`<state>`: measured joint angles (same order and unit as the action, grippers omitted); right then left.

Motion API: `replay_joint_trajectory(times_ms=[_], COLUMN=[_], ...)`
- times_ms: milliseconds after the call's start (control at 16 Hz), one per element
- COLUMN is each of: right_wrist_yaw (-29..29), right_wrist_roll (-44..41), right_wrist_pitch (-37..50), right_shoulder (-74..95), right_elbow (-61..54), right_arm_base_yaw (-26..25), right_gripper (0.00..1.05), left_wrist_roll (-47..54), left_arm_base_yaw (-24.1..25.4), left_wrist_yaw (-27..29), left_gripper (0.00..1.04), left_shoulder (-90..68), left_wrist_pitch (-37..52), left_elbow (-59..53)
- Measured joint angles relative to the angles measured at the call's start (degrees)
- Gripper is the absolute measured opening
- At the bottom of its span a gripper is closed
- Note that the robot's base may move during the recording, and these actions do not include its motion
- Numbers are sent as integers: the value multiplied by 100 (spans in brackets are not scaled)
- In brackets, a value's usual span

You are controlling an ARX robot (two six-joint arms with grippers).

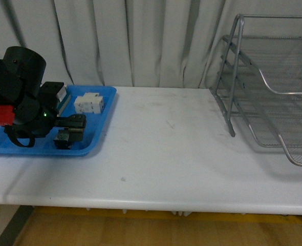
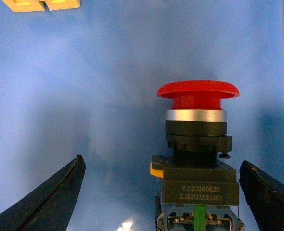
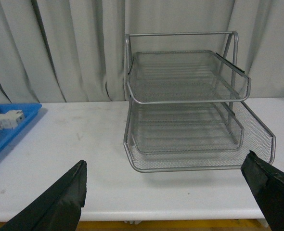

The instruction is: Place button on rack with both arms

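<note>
Grasp step: left gripper [image 2: 161,163], jaws apart, straddles button [image 2: 198,94] inside blue tray [image 2: 84,86]. Next: close on body. Right gripper [image 3: 163,166], jaws apart, faces rack [image 3: 180,34].

Pale pleated curtain [image 1: 156,41] behind a white table [image 1: 166,154], yellowish wood floor [image 1: 141,230] below.

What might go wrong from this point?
The button sits off-centre between the fingers of the open left gripper, much nearer one, so closing may shove or twist it on the blue tray rather than grip it. The rack stands across the table from that tray, facing the open right gripper, so a pass between arms seems likely, and the small button might drop.
</note>
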<state>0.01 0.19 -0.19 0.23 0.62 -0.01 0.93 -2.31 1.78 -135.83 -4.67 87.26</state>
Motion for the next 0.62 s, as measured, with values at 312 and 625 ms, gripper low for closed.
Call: replay_joint_trajectory(times_ms=[312, 625], right_wrist_yaw=[0, 0], right_wrist_roll=[0, 0], right_wrist_pitch=[0, 0], right_shoulder=[0, 0], right_elbow=[0, 0], right_arm_base_yaw=[0, 0], right_gripper=[98, 98], left_wrist_roll=[66, -37], left_arm_base_yaw=[-57, -66], left_wrist_yaw=[-11, -164], left_gripper=[59, 36], left_shoulder=[-116, 223], left_wrist_pitch=[31, 470], left_elbow=[92, -409])
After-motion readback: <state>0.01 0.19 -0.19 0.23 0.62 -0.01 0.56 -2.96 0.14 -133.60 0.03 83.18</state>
